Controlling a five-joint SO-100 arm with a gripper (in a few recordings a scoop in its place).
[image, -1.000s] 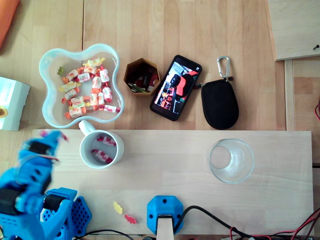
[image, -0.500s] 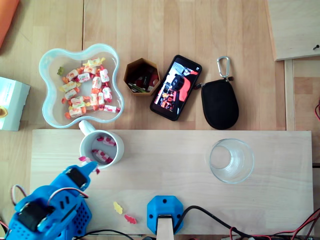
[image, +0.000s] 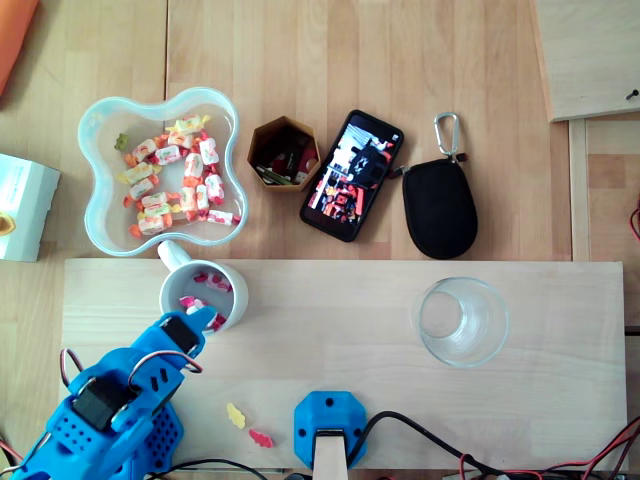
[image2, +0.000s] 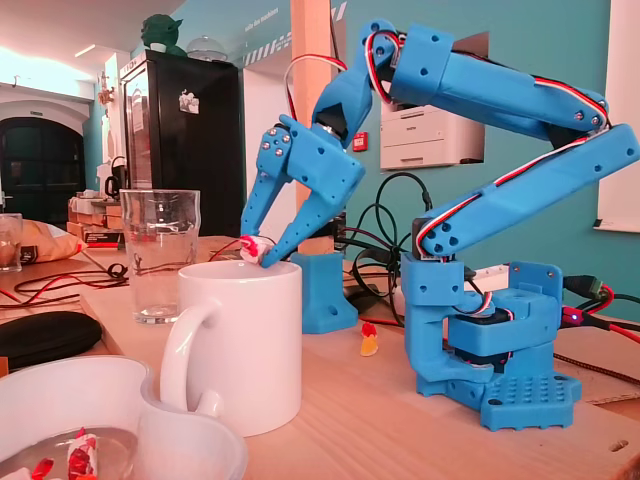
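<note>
Claw (image2: 256, 254) pinching a pink-and-white candy (image2: 250, 245) between its two fingertips, seen in the fixed view poised just above the rim of the white mug (image2: 240, 340); the overhead view places the fingertips over the mug's lower-left rim. Half a second before, the tips with the candy lay outside the mug, just beside its lower-left wall, and a second before, the arm was a blur over the board's left edge, well apart from the mug. Two more candies (image: 212, 283) lie inside the mug, unchanged. The mug stands at the upper-left corner of the pale board (image: 340, 330), its handle touching the wavy bowl (image: 100, 130) of wrapped candies behind it. Two loose sweets (image: 236, 415) rest on the board near the arm's base. An empty glass (image: 463, 321) stands well apart to the right; beyond the board lie a hexagonal box (image: 284, 152) and a black pouch (image: 439, 208), none of them moved
</note>
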